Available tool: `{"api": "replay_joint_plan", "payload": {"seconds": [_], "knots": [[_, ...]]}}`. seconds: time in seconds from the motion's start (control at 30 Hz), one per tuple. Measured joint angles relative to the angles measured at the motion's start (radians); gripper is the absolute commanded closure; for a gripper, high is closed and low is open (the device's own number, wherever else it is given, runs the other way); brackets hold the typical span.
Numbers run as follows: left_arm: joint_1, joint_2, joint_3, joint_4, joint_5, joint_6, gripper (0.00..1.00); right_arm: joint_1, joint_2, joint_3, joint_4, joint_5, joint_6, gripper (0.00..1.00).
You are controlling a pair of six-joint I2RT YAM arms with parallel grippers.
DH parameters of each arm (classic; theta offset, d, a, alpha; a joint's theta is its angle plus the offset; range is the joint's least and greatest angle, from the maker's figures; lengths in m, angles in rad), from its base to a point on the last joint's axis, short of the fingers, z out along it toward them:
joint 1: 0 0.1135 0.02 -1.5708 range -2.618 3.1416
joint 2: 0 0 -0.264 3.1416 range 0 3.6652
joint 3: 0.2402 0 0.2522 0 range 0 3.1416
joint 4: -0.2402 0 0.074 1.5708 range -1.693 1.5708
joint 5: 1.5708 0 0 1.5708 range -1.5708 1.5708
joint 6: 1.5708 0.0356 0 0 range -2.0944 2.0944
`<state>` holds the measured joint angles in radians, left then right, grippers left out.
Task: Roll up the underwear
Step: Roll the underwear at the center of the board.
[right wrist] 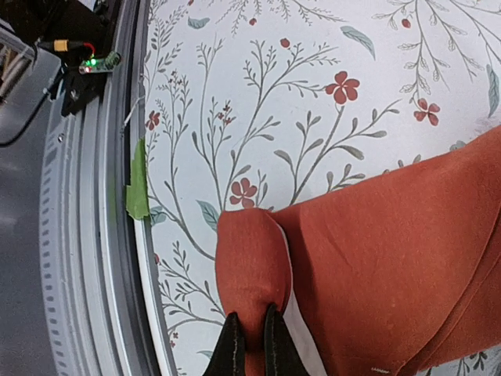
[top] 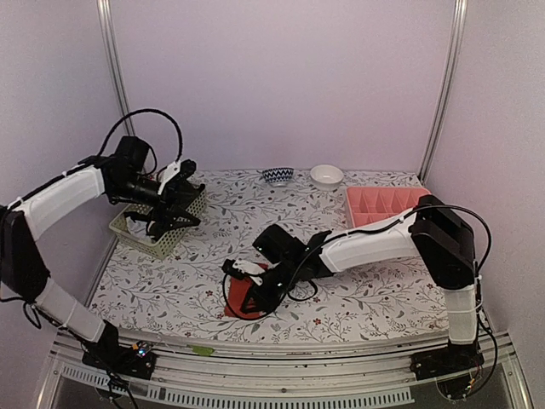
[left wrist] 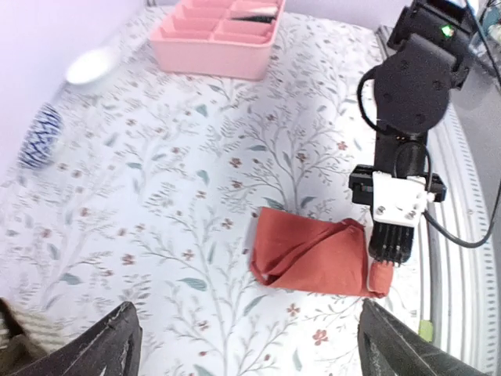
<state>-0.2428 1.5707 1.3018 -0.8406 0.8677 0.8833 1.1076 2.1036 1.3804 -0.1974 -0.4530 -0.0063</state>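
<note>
Two robot arms work over a table (top: 383,294) covered in a floral print. The right claw (right wrist: 250,337) is pressed nearly closed on a rounded fold of the red-orange underwear (left wrist: 301,252), at the end nearest the table's front edge. The garment lies flat there, roughly mid-width, and a thin cream-white edge shows beside the pinched fold. Gripping at that end looks like the start of a roll, with the edge ready to be turned over toward the rest of the cloth. The left claw (top: 176,223) is spread wide and holds nothing. It hangs over the pale green basket (top: 162,245) at the left of the table, well apart from the garment, probably parked clear of the work or placed to fetch something from the basket. A pink tray (left wrist: 211,61) with dividers sits at the far right, likely where rolled pieces go. Several things are hard to make out. The left claw covers the basket from above, so how much white cloth it contains cannot be told. A dark item (left wrist: 254,11) in one far tray compartment is too small to identify. The right wrist view cuts off most of the garment, and how much cloth sits between the fingertips is unclear
</note>
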Motion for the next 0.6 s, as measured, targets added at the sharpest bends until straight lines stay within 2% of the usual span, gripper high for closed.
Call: {"api": "replay_joint_plan", "payload": {"seconds": [0.03,0.07,0.1,0.17,0.23,0.43,0.6], "knots": [[0.012,-0.068,-0.037,0.049,-0.014,-0.018,0.04,-0.011,0.006,0.016,-0.019,-0.027,0.021,1.00],[0.017,-0.208,-0.130,0.178,-0.052,-0.053,0.04,-0.021,0.015,0.036,-0.037,-0.056,0.040,1.00],[0.016,-0.221,-0.138,0.185,-0.054,-0.056,0.04,-0.031,0.028,0.056,-0.051,-0.085,0.058,1.00],[0.005,-0.357,-0.261,0.375,-0.128,-0.156,0.04,-0.050,0.052,0.085,-0.066,-0.137,0.091,1.00],[0.002,-0.446,-0.377,0.496,-0.204,-0.233,0.04,-0.068,0.082,0.105,-0.076,-0.196,0.122,1.00],[0.000,-0.489,-0.508,0.575,-0.308,-0.328,0.04,-0.116,0.145,0.122,-0.069,-0.341,0.187,1.00],[-0.060,-0.617,-0.621,0.581,-0.311,-0.285,0.04,-0.140,0.179,0.134,-0.056,-0.412,0.223,1.00]]}}
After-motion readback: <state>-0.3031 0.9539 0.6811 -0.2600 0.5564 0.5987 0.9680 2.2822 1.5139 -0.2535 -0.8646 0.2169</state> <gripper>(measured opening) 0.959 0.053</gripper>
